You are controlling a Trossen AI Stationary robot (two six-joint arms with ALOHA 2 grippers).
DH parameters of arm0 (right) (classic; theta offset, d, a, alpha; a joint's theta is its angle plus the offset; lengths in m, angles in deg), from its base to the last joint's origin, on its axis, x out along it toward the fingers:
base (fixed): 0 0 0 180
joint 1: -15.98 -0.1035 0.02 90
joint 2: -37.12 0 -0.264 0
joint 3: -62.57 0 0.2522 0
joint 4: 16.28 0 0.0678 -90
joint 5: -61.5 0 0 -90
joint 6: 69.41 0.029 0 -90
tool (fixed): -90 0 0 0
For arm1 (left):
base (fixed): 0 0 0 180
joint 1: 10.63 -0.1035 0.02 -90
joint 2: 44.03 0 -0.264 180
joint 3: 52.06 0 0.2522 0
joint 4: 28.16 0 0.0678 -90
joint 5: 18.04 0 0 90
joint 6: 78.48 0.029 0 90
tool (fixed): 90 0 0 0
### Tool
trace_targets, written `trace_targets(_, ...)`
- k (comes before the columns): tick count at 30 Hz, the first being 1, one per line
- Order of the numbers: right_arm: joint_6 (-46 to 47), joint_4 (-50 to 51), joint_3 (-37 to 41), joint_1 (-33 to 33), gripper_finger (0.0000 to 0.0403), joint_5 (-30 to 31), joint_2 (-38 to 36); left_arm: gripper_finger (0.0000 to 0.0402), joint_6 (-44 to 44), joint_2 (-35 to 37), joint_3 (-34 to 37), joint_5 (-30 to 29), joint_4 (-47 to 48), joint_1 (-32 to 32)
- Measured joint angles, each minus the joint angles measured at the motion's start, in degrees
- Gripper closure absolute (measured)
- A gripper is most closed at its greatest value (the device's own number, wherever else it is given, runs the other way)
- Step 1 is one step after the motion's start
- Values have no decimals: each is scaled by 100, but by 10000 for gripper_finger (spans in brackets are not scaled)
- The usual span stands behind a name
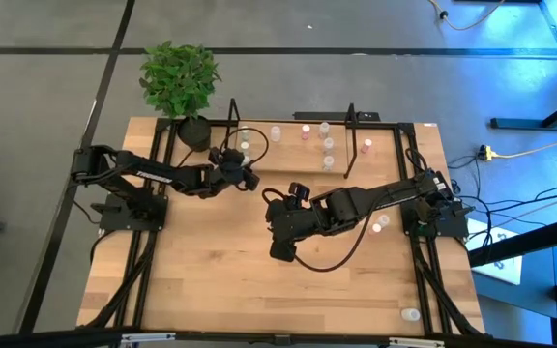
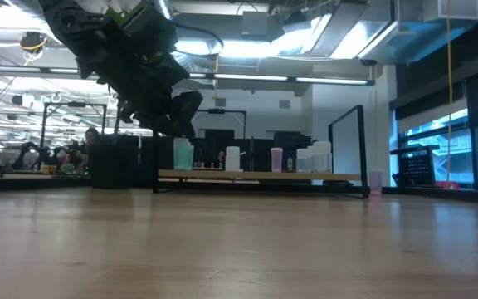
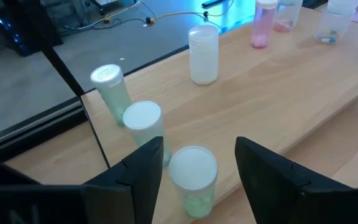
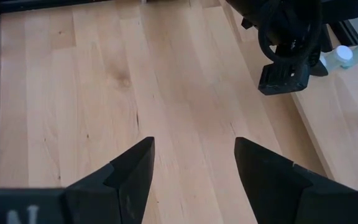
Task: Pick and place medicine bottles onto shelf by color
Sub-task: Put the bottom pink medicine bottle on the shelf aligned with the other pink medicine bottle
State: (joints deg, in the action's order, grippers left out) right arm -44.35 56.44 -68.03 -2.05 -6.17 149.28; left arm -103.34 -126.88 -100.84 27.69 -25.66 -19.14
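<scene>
shelf (image 3: 303, 106) | three green bottles (image 3: 143, 121), white bottle (image 3: 204, 55), pink bottle (image 3: 263, 23)

One shelf (image 1: 298, 145) at the frame's top carries about eight bottles (image 1: 328, 144) (some too small to tell), three more lie lower right, one plant (image 1: 180, 79), two arms.
</scene>
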Motion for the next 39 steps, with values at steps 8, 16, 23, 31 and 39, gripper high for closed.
trace_targets(8, -1, -1, 0, 0, 178, 0, 0, 208, 475, 4, -333, -129, 3, 71)
trace_targets(16, -1, -1, 0, 0, 178, 0, 0, 208, 763, 33, -707, -603, 359, 373)
trace_targets(23, -2, -22, 0, -2, 178, 0, 0, 208, 434, 583, -745, -711, 1310, 805)
trace_targets(31, -1, -180, 0, -1, 178, 0, -3, 208, -318, 1273, -745, -687, 2627, 1933)
trace_targets(39, 0, -221, 0, 0, 178, 0, -7, 208, -435, 1342, -745, -610, 2780, 3232)
